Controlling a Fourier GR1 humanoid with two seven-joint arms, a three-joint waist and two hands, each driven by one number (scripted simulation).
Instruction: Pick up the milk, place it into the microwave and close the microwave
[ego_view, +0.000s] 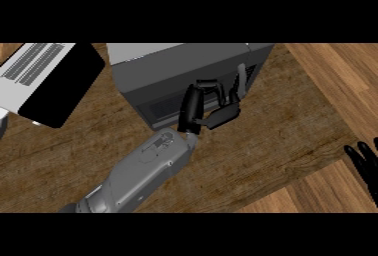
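Trouble could come from the near side first. The grey left forearm comes up from the near edge of the tabletop and ends right at the front of the microwave. The left hand is against the dark door, with its fingers bent over near the light handle bar. It does not seem to have hold of anything, but I cannot tell for sure if the fingers hook the door edge or just rest on it.

If the hand pushes at a slant, the fingers might slip off the door, or the whole microwave might slide toward the far edge. If a finger is caught at the door's edge, the door might not shut all the way.

The milk cannot be seen anywhere. It is not on the bare wood and not in the left hand. My guess is that it is inside the microwave, behind the door, so it sits just past the hand, but this view does not show it.

The right hand rests at the right edge, fingers straight, holding nothing.

Far off at the left corner lies a white and black flat box.
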